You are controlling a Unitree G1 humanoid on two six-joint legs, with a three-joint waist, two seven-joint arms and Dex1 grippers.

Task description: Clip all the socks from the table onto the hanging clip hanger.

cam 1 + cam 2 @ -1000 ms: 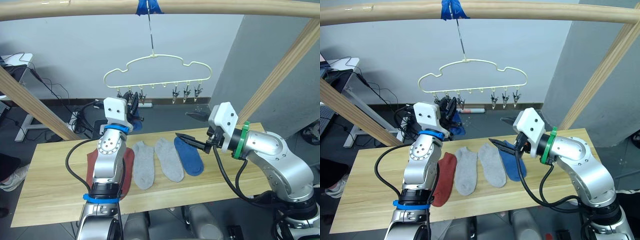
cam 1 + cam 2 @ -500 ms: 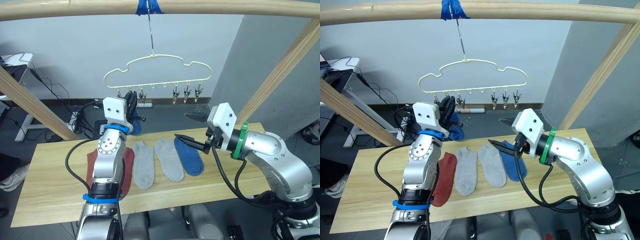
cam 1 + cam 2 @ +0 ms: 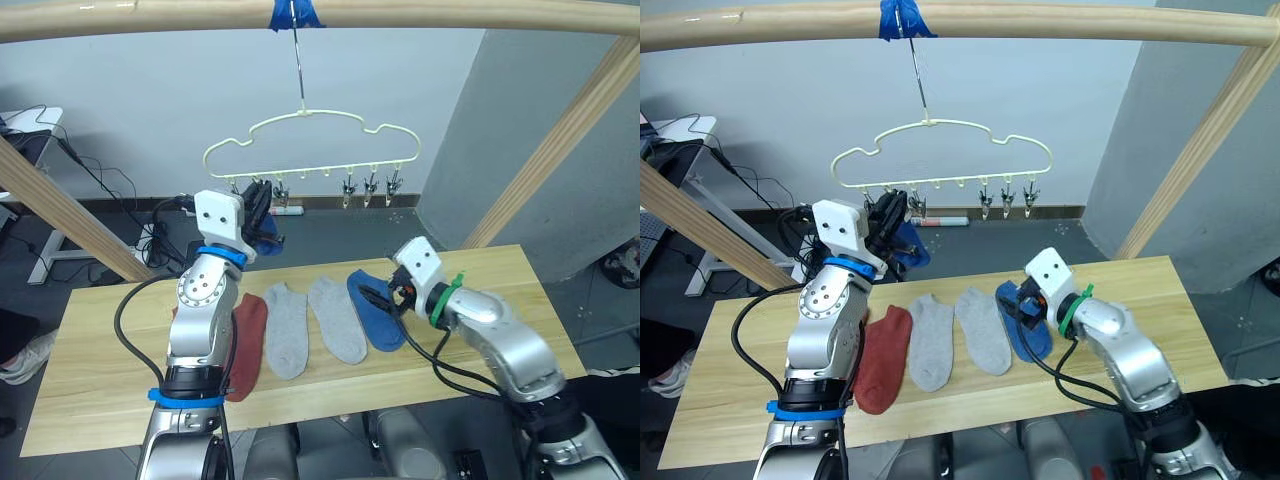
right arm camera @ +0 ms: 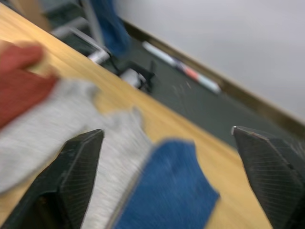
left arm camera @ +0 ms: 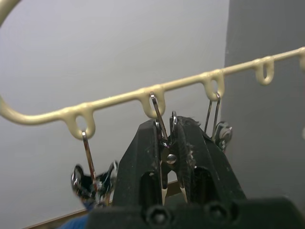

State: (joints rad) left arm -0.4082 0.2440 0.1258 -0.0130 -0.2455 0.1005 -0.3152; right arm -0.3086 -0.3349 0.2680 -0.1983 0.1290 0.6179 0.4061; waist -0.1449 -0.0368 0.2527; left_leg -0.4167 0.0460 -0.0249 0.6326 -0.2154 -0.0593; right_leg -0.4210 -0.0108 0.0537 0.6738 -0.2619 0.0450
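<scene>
Blue sock (image 4: 164,191) apparently just beneath wide-spread right gripper (image 4: 171,186) on table (image 4: 224,210).

A pale grey-blue wall (image 3: 150,90) with a dark skirting strip meets dark grey floor (image 3: 330,235) strewn with black cables (image 3: 110,185), apparently beside a darker grey column (image 3: 500,120).

pole (image 3: 320,14): thick wooden bar, well above both grippers; blue tape (image 3: 296,12) wrapped on it
slanted post (image 3: 552,150): wooden, beyond the right gripper
second post (image 3: 62,212): wooden, outboard of the left gripper
cables (image 3: 100,180): black, on the floor beyond the left gripper
wall (image 3: 160,90): pale, far behind
</scene>
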